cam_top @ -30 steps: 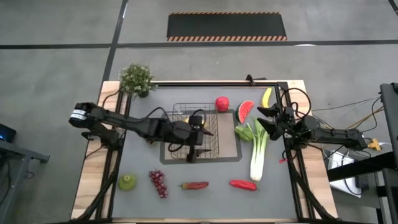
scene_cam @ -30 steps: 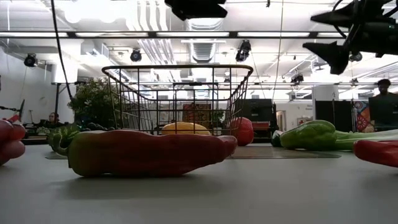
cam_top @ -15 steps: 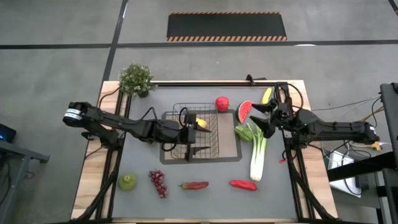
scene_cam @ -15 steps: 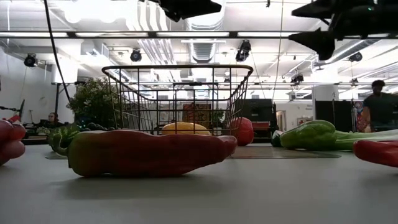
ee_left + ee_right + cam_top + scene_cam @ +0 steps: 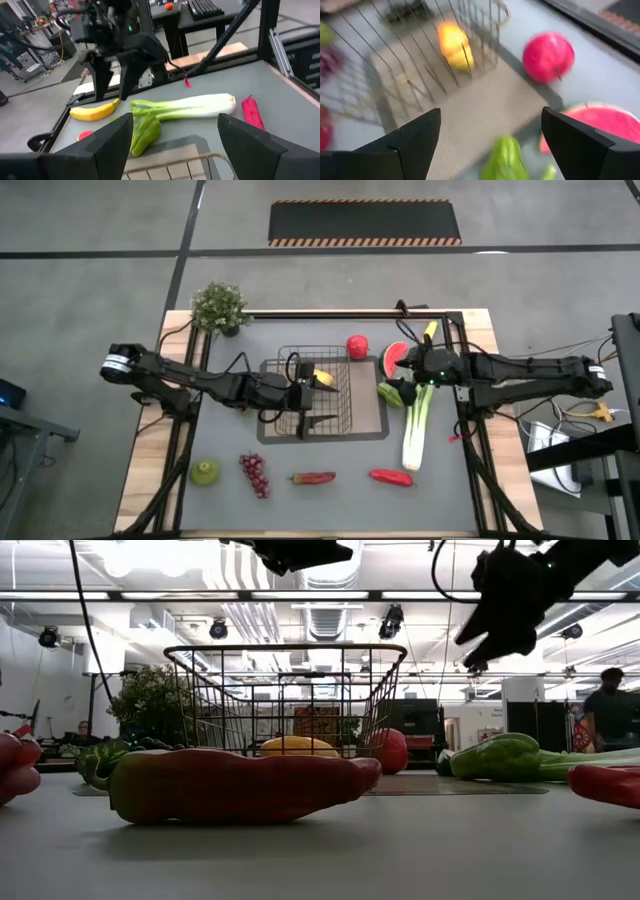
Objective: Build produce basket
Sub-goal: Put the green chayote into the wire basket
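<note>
The wire-mesh basket (image 5: 318, 393) stands on a beige mat (image 5: 372, 415), with a yellow-orange piece (image 5: 452, 45) lying on its floor. My left gripper (image 5: 175, 120) hovers open above the basket, pointing toward the table's right edge. My right gripper (image 5: 491, 112) hangs open, high over the watermelon slice (image 5: 395, 358) and the green pepper (image 5: 390, 393), slanting down toward the basket. On the table lie the apple (image 5: 357, 347), banana (image 5: 430, 333), leek (image 5: 415, 425), two red peppers (image 5: 390, 477) (image 5: 314, 478), grapes (image 5: 254, 474) and pear (image 5: 206, 472).
A potted plant (image 5: 220, 305) stands at the far left corner. A black frame rail (image 5: 340, 313) runs along the far edge. People show in the room beyond the table in the low view.
My right gripper has swung from the table's right edge toward the middle, sinking and tipping down, and now hangs over the watermelon slice and green pepper. My left gripper has drawn back a little toward the table's left edge above the basket, uncovering the yellow-orange piece.
</note>
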Motion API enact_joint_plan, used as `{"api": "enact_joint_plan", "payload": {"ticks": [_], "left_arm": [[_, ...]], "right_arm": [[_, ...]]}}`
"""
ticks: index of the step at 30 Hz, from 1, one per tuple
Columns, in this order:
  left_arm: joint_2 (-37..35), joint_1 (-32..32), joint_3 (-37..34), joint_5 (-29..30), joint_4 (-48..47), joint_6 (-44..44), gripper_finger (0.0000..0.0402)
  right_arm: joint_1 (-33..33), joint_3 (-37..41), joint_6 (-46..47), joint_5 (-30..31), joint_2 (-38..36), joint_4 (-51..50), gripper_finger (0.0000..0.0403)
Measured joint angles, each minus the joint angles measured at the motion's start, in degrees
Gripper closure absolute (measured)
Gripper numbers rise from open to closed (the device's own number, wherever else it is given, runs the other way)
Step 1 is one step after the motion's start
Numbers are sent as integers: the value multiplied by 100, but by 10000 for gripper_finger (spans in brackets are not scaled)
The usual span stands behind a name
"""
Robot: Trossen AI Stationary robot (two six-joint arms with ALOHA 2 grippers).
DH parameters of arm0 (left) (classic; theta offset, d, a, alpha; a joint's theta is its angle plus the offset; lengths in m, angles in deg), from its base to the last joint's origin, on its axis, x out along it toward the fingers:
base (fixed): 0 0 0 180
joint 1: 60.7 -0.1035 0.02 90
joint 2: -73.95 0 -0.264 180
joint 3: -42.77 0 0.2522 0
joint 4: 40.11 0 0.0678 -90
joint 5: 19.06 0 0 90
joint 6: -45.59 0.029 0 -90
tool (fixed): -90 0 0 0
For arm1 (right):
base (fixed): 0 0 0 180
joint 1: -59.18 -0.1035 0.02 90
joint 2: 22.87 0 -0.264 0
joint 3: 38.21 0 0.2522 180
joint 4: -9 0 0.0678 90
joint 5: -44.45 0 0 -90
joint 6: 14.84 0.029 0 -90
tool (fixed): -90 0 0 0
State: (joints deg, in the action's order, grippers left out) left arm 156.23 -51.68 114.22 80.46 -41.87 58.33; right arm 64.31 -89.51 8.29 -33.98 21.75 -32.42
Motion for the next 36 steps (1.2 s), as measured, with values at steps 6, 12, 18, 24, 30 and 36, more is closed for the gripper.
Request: {"api": "enact_joint_plan", "payload": {"ticks": [6,12,18,24,30,36], "left_arm": [[-59,0,2,9,-188,16,130],[-59,0,0,20,-249,10,130],[-59,0,0,24,-397,7,130],[-59,0,-2,31,-413,7,130],[-59,0,-4,42,-553,11,130],[-59,0,-4,44,-554,172,130]], "right_arm": [[-77,-416,108,-17,731,-1302,77],[-146,-471,162,-557,1333,-1534,77],[-240,-458,254,-451,1852,-1502,77],[-248,-456,327,-42,2265,-1426,77],[-251,-454,335,-41,2616,-1186,77],[-251,-479,335,-43,2936,-1162,87]]}}
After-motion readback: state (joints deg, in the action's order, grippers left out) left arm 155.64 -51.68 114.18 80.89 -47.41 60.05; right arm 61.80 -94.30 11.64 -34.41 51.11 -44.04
